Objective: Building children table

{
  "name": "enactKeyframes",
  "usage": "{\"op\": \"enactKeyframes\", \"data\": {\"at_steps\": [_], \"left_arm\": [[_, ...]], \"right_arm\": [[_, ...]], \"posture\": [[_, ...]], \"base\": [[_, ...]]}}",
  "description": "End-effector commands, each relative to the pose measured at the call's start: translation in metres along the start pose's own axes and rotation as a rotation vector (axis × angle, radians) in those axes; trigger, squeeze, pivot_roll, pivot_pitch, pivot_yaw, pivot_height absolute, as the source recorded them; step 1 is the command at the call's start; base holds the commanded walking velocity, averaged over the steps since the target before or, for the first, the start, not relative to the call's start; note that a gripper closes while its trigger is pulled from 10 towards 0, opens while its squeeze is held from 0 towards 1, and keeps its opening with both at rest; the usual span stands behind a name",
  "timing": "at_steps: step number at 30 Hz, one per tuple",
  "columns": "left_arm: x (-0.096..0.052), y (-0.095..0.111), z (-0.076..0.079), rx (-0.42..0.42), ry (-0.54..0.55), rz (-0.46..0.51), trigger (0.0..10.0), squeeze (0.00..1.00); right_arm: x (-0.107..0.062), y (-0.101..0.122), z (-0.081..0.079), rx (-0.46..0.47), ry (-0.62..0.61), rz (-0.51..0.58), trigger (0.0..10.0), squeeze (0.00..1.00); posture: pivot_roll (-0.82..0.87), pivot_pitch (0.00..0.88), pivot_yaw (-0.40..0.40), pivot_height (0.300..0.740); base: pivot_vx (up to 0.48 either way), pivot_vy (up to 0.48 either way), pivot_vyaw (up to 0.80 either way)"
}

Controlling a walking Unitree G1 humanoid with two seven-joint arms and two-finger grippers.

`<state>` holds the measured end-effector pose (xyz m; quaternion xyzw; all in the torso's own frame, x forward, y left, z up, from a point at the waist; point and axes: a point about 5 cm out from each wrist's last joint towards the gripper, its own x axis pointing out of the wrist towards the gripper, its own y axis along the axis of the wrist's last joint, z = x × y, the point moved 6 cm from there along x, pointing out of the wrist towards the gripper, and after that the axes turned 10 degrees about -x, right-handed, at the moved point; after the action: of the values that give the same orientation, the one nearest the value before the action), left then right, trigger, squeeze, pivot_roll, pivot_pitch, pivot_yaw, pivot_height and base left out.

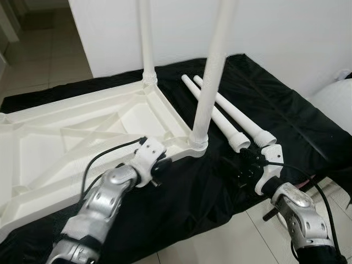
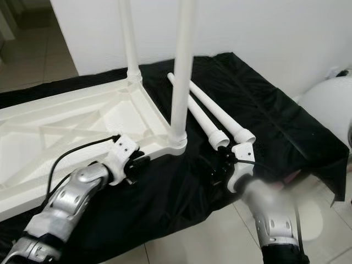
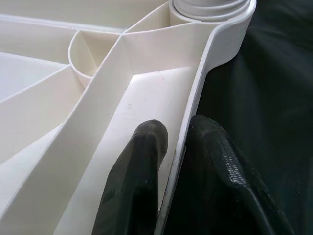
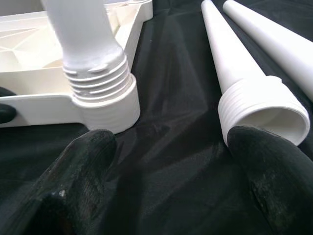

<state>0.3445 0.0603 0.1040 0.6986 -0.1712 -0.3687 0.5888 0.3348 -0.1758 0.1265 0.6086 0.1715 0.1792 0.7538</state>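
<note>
upturned white tabletop, two legs upright

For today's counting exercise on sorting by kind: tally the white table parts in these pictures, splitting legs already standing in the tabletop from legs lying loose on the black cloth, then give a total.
Upturned tabletop: 1
Legs standing in corner sockets: 2, the far leg and the near leg
Loose legs on the black cloth: 2, one leg and its neighbour
Total: 5 white parts
</note>
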Motion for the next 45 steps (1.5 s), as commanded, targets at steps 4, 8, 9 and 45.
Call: {"op": "enactKeyframes", "data": {"at_steps": [4,8,9,45], "left_arm": [[-0.019,-0.033,0.026,0.005,-0.232,-0.146,0.0,0.00],[-0.019,-0.031,0.028,0.016,-0.235,-0.144,0.0,0.00],[-0.019,-0.031,0.028,0.016,-0.235,-0.144,0.0,0.00],[-0.050,0.053,0.032,-0.102,-0.213,0.199,10.0,0.00]], "right_arm": [[-0.001,-0.003,-0.007,0.004,0.059,-0.009,10.0,0.00],[0.000,-0.003,-0.013,-0.003,0.107,-0.016,10.0,0.00],[0.000,-0.003,-0.013,-0.003,0.107,-0.016,10.0,0.00],[0.014,0.015,-0.034,-0.120,0.325,0.053,10.0,0.00]], "posture": [[-0.08,0.064,0.022,0.740],[-0.07,0.062,0.018,0.740],[-0.07,0.062,0.018,0.740],[-0.01,0.018,-0.022,0.740]], "base": [[0.000,0.000,0.00],[0.000,0.000,0.00],[0.000,0.000,0.00],[0.000,0.000,0.00]]}}
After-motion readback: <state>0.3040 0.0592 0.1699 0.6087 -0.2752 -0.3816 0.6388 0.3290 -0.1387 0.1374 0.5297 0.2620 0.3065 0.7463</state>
